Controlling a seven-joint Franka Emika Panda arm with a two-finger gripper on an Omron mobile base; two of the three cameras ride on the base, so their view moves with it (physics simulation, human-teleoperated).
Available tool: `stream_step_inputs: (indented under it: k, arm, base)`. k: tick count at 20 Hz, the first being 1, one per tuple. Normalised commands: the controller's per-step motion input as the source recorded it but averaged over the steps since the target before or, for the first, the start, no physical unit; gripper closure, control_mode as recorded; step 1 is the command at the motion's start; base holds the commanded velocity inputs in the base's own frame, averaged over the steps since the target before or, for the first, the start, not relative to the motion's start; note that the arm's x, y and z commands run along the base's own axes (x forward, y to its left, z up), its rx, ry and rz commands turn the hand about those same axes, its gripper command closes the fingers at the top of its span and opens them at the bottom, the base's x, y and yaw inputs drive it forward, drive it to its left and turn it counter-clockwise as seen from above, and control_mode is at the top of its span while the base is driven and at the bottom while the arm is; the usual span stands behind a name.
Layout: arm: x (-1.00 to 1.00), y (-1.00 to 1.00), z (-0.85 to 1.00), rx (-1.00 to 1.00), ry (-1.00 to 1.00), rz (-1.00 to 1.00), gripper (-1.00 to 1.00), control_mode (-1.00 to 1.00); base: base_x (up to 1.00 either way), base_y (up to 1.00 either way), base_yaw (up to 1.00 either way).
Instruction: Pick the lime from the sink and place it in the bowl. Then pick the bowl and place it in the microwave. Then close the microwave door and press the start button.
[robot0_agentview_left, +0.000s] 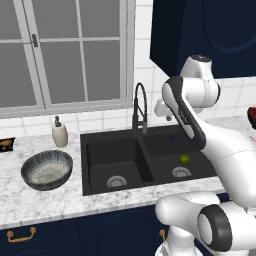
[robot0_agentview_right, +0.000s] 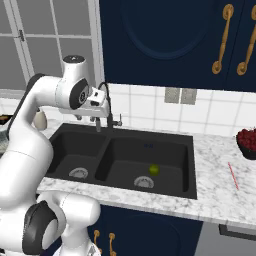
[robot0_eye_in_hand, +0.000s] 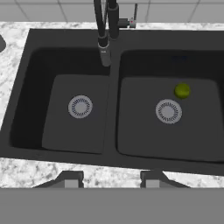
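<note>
The small yellow-green lime (robot0_agentview_left: 184, 159) (robot0_agentview_right: 154, 170) (robot0_eye_in_hand: 182, 91) lies in the right basin of the black double sink (robot0_agentview_left: 86, 165) (robot0_agentview_right: 192, 165) (robot0_eye_in_hand: 113, 113), just beside that basin's steel drain. My gripper (robot0_agentview_right: 104, 125) (robot0_eye_in_hand: 111, 180) hangs high over the sink's middle, near the faucet. It looks down into both basins and is open, with nothing between its fingers. The lime sits well below it and off to the right. The grey-blue streaked bowl (robot0_agentview_left: 46, 170) stands on the marble counter left of the sink. The microwave and its door are out of view.
A tall black arched faucet (robot0_agentview_left: 140, 106) (robot0_agentview_right: 106, 100) (robot0_eye_in_hand: 105, 30) rises behind the sink's divider, close to my hand. A soap dispenser (robot0_agentview_left: 60, 132) stands behind the bowl. A bowl of red fruit (robot0_agentview_right: 247, 142) and a thin red stick (robot0_agentview_right: 233, 176) lie on the right counter.
</note>
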Motion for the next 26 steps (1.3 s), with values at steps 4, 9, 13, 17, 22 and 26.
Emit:
stream_step_inputs:
  k: [4,9,13,17,22,26]
  arm:
    - [-0.03,0.0,-0.06,0.0,0.0,0.0,-1.0,-1.0]
    - [-0.02,-0.73,-0.65,0.03,-0.11,0.0,-1.0,-1.0]
    - [0.01,-0.9,-0.63,0.04,-0.01,-0.03,-1.0,-1.0]
    - [0.2,-0.59,-0.57,0.02,0.01,0.0,-1.0,-1.0]
    - [0.35,-0.44,-0.62,0.01,0.1,0.0,-1.0,-1.0]
    - [0.33,-0.55,-0.57,0.0,0.13,0.0,-1.0,-1.0]
  base:
    - [0.0,0.0,0.0]
    - [0.0,0.0,0.0]
    - [0.0,0.0,0.0]
    - [0.0,0.0,0.0]
    - [0.0,0.0,0.0]
    - [0.0,0.0,0.0]
